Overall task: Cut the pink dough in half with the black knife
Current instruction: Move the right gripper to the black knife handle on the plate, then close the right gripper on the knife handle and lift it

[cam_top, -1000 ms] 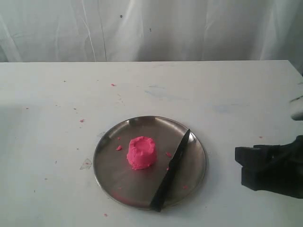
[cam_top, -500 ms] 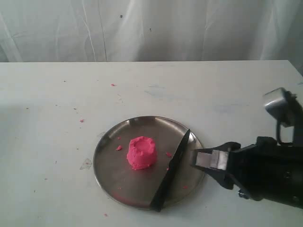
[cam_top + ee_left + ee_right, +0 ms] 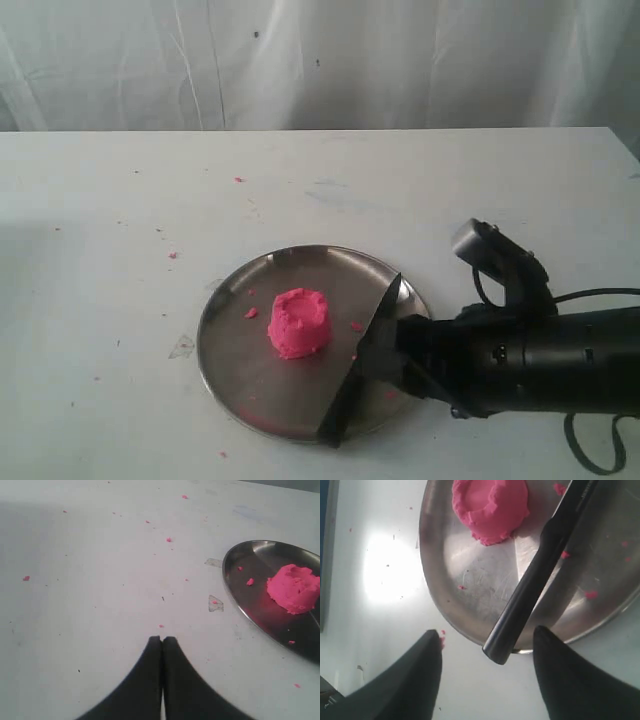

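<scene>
Right gripper (image 3: 487,634) has its two black fingers spread wide. They straddle the butt end of the all-black kitchen knife (image 3: 540,575) and do not touch it, so nothing is held. Left gripper (image 3: 162,641) hangs over the bare white table (image 3: 150,200) off to the side of the plate, with its fingers pressed together and empty.

The knife lies slantwise on the round steel plate (image 3: 235,375). The handle end pokes out over the near rim and the tip points at the far rim. The bright pink dough lump (image 3: 300,323), one stubby cylinder, sits about mid-plate. It is uncut, just beside the blade but apart from it. Small pink crumbs are scattered on the plate and table.

Step in hand, as I judge it, is picking up the knife. To do it well:
- Centre the handle between the fingers before closing.
- Take it at the overhanging end, where there is room beneath, and keep clear of the blade.
- Come down low enough for a full pad grip without pushing on the rim, since the plate looks likely to tip or slide.
- Squeeze firmly, because a slim round handle may roll in the grip.
- Lift cleanly, then turn the edge down over the middle of the dough.
</scene>
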Available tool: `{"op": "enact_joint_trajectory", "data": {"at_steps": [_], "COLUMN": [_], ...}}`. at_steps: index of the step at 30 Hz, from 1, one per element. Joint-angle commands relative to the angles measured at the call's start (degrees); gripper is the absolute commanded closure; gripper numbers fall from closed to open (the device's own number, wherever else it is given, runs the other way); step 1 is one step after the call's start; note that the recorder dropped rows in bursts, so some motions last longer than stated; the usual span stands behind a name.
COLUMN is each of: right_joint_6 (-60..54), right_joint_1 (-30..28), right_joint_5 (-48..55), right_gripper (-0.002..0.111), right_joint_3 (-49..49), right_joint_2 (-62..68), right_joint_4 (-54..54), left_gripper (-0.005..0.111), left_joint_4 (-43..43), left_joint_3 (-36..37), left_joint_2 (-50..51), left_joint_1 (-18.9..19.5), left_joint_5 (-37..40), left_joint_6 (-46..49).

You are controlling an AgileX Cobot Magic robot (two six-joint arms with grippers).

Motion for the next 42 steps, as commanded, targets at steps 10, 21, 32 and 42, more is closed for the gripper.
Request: {"op": "enact_joint_trajectory", "data": {"at_steps": [10,21,32,42], "right_joint_6": [-5.6,-6.2,-7.1,-7.1], "right_joint_1": [0.0,0.0,0.0,0.0], "right_joint_5": [2.3,2.0,1.2,3.0], "right_gripper": [0.056,0.056,0.056,0.056], "right_joint_3": [-5.4,-9.1,-10.0,-11.7], "right_joint_2": [13.4,22.0,25.8,29.1], "right_joint_4": [4.9,5.1,5.8,6.4], "left_gripper": [0.107,0.107,0.107,0.107], "left_joint_4": [-0.4,-0.4,-0.4,-0.4], "left_joint_3": [0.3,0.3,0.3,0.3], "left_joint_2": [-0.2,-0.2,-0.2,-0.2], "left_joint_1": [0.2,0.2,0.2,0.2], "left_joint_5": [-0.2,-0.2,-0.2,-0.2], "left_joint_6": [-0.2,-0.2,-0.2,-0.2]}}
